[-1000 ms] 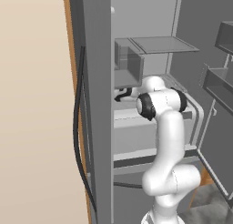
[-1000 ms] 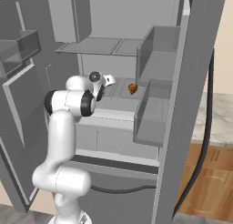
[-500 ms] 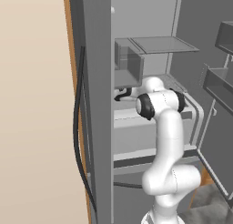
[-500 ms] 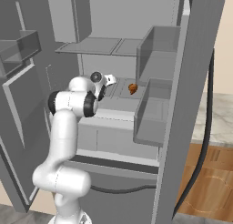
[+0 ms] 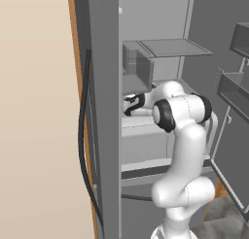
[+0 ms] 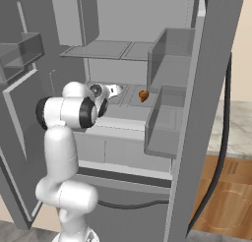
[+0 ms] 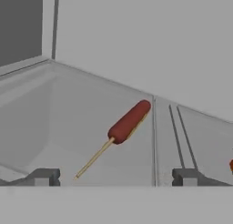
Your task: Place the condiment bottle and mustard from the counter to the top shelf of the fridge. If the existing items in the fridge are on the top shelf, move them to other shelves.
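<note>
My gripper is inside the open fridge, low over the middle shelf, and it is open, with its fingertips far apart and nothing between them. Just ahead of it a red sausage on a wooden stick lies flat on that shelf, clear of the fingers. In the base views the hand reaches in under the top shelf, which looks bare. The condiment bottle and the mustard are out of view.
A small brown item sits on the middle shelf to the right of the hand, and its orange edge shows in the hand view. Door bins stand close on the right and another door's bins on the left. A drawer front lies below the shelf.
The jaws have gone from shut to open. The arm has drawn back a little inside the fridge.
</note>
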Tool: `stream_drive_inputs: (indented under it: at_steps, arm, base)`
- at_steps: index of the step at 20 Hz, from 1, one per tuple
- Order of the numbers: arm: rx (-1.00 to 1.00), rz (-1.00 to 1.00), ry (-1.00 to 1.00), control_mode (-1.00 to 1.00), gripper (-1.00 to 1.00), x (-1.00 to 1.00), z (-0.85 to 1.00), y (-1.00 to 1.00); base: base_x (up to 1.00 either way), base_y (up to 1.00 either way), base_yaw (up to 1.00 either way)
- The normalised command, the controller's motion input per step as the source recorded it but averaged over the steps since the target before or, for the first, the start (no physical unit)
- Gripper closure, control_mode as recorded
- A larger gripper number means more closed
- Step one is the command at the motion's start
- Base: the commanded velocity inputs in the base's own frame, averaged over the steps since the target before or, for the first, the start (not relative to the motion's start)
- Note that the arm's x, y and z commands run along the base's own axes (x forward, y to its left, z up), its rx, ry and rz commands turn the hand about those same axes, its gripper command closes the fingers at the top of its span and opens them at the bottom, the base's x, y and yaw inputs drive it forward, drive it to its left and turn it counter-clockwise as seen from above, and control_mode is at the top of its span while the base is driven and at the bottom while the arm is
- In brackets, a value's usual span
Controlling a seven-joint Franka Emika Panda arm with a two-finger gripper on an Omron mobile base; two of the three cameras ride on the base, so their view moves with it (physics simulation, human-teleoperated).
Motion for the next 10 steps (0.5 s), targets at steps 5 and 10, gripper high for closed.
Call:
stream_drive_inputs:
  at_steps: [5,10]
  arm:
    - [0.0,-0.06,-0.2,-1.0,-1.0,-1.0,0.62,-0.01]
    - [0.0,-0.11,-0.16,-1.0,-1.0,-1.0,0.91,-0.02]
  base:
    - [0.0,0.0,0.0]
    - [0.0,0.0,0.0]
